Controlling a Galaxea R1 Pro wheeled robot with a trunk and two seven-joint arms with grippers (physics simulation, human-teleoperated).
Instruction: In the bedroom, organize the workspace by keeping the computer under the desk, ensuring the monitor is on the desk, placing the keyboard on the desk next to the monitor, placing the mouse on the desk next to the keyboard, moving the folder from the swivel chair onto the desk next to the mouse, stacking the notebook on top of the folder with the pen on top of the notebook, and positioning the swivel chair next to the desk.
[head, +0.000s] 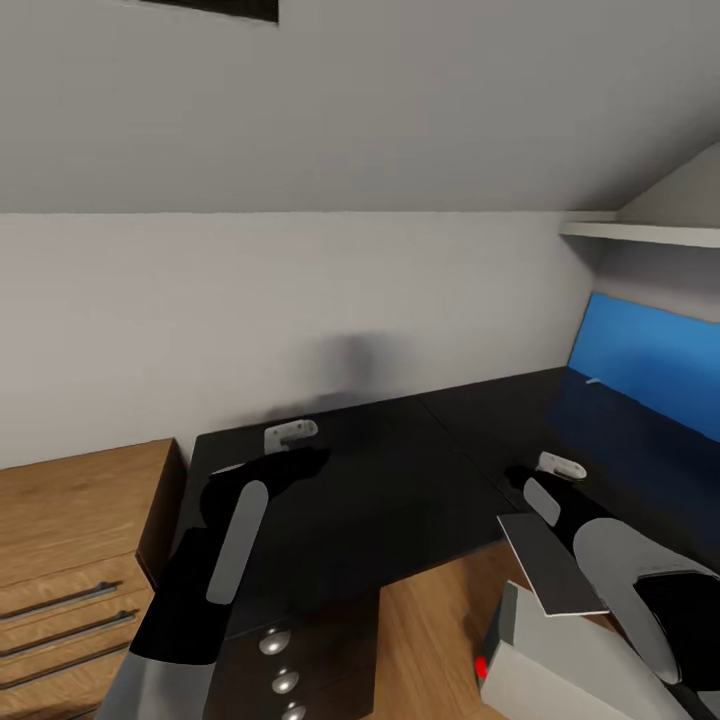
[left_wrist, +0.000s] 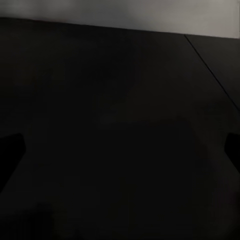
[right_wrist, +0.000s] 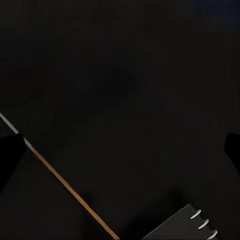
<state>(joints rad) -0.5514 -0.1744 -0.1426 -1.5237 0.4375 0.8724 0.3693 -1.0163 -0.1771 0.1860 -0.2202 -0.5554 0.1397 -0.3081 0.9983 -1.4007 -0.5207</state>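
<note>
The black desk (head: 400, 490) runs along the white wall. My left gripper (head: 300, 457) hovers over its left part, open, with bare desktop between the fingers (left_wrist: 11, 150). My right gripper (head: 520, 478) is over the desk's front edge, also open, with nothing between its fingers (right_wrist: 10, 155). A thin dark grey notebook (head: 552, 565) with white binder rings (right_wrist: 202, 222) lies flat under my right forearm and juts past the desk edge; what holds it up I cannot tell. The monitor's blue screen (head: 655, 370) stands at the desk's far right. The grey computer (head: 545, 665) with a red light sits on the floor.
A wooden chest of drawers (head: 75, 540) stands left of the desk. Black desk drawers with round knobs (head: 272, 645) are under the desk's left end. A white shelf (head: 650, 233) hangs above the monitor. Wood floor (head: 430, 640) shows in front.
</note>
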